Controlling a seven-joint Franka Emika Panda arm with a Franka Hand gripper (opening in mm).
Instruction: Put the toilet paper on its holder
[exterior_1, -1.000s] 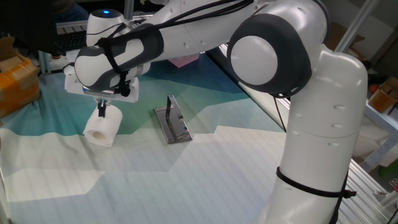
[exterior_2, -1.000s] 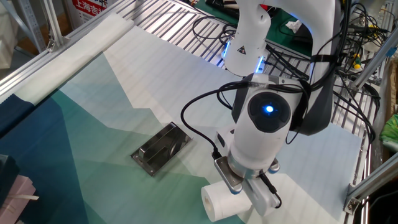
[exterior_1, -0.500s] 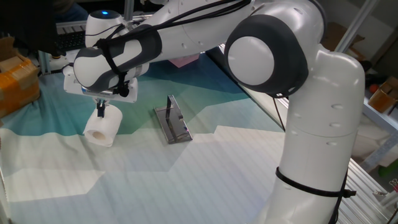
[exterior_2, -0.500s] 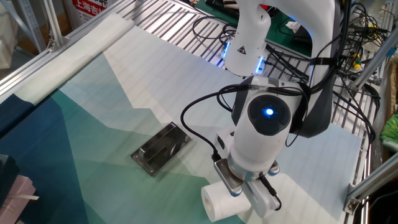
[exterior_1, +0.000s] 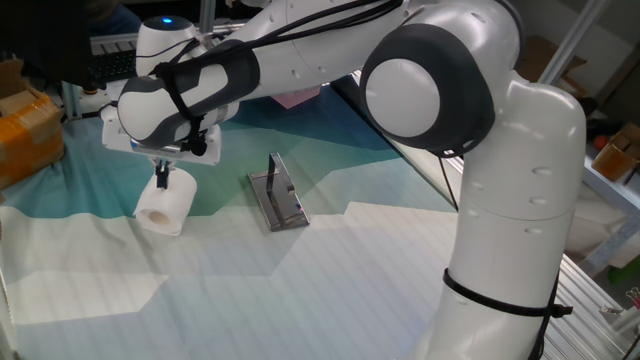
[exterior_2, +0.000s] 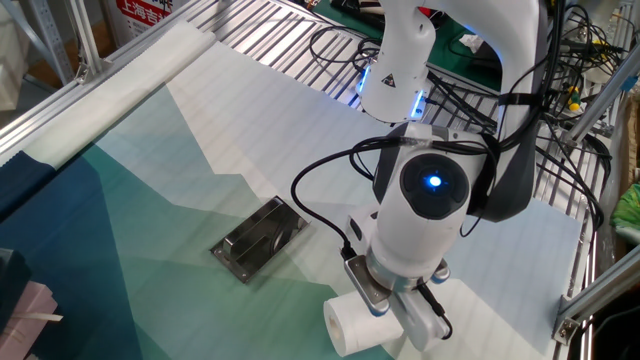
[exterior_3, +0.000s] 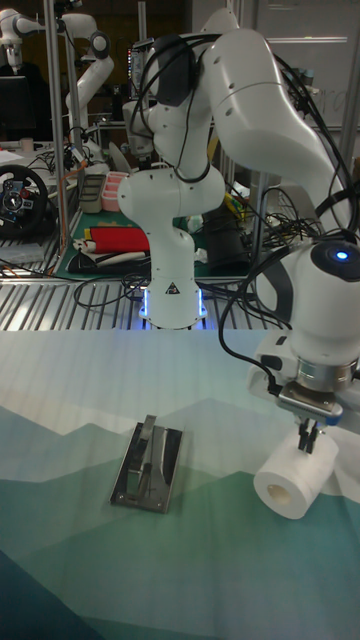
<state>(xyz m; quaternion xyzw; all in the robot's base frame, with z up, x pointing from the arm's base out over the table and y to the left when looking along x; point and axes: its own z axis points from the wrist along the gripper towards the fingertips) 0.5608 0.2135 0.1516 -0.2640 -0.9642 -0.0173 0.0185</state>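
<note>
The toilet paper (exterior_1: 165, 207) is a white roll lying on its side on the cloth, also seen in the other fixed view (exterior_2: 352, 323) and the tall view (exterior_3: 294, 480), where its hollow end faces the camera. My gripper (exterior_1: 163, 179) (exterior_3: 308, 436) comes straight down on the roll's upper far end. Its dark fingers stand close together, shut at the roll's top. The holder (exterior_1: 277, 194) (exterior_2: 258, 238) (exterior_3: 148, 462), a grey plate with a thin bar, lies a short way from the roll and is bare.
The table wears a green-and-white mountain-print cloth (exterior_2: 150, 180). A cardboard box (exterior_1: 25, 130) stands at one edge and a pink sheet (exterior_1: 296, 97) lies behind the arm. Cables and a slatted metal rack (exterior_2: 340, 45) sit around the arm's base (exterior_3: 172, 290).
</note>
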